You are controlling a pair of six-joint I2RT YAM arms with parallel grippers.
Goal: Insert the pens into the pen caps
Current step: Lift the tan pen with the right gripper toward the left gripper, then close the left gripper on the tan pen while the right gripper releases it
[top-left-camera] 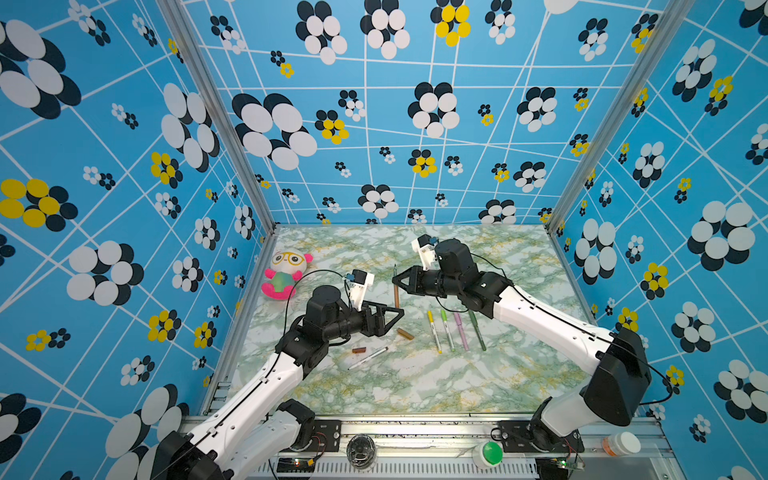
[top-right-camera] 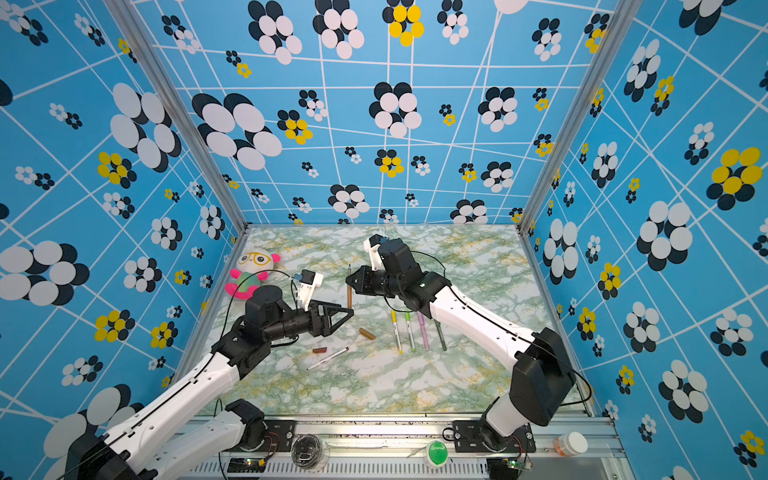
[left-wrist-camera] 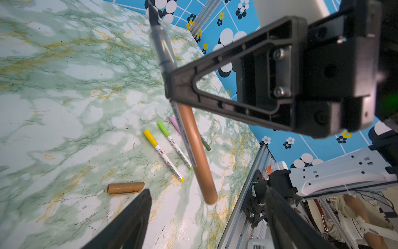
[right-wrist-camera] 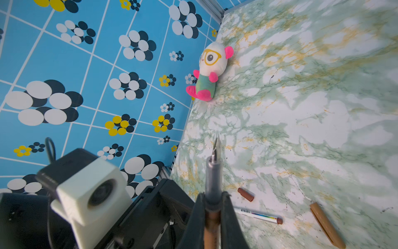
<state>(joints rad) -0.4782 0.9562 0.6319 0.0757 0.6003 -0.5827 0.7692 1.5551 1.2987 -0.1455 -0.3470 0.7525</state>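
Right gripper (top-left-camera: 397,283) is pinched tight on the tan pen (top-left-camera: 396,297) near its front section. The pen is off the table (top-left-camera: 415,382), roughly along the depth of the scene, with the bare nib pointing toward the back wall. Left gripper (top-left-camera: 397,316) is spread with nothing between its fingers (left-wrist-camera: 133,215), hovering just beside the pen's rear end. The tan cap (top-left-camera: 405,333) lies flat on the table close under the left claw, apart from it. The brown cap (top-left-camera: 358,350) and the white pen with brown tip (top-left-camera: 368,358) lie nearer the left arm, uncapped. Four pens (top-left-camera: 461,330) are in a row to the right and look capped. The step is likely for the left claw to grip the tan pen. To do it well, close the left fingers on the pen's rear part, leaving the nib free. I can't tell which end of the cap is open, so check that first. Then bring the mouth in line with the nib and push along the pen's axis. The right grip should hold only until the left has the pen, then open; the thin nib could snag the rim if tilted.
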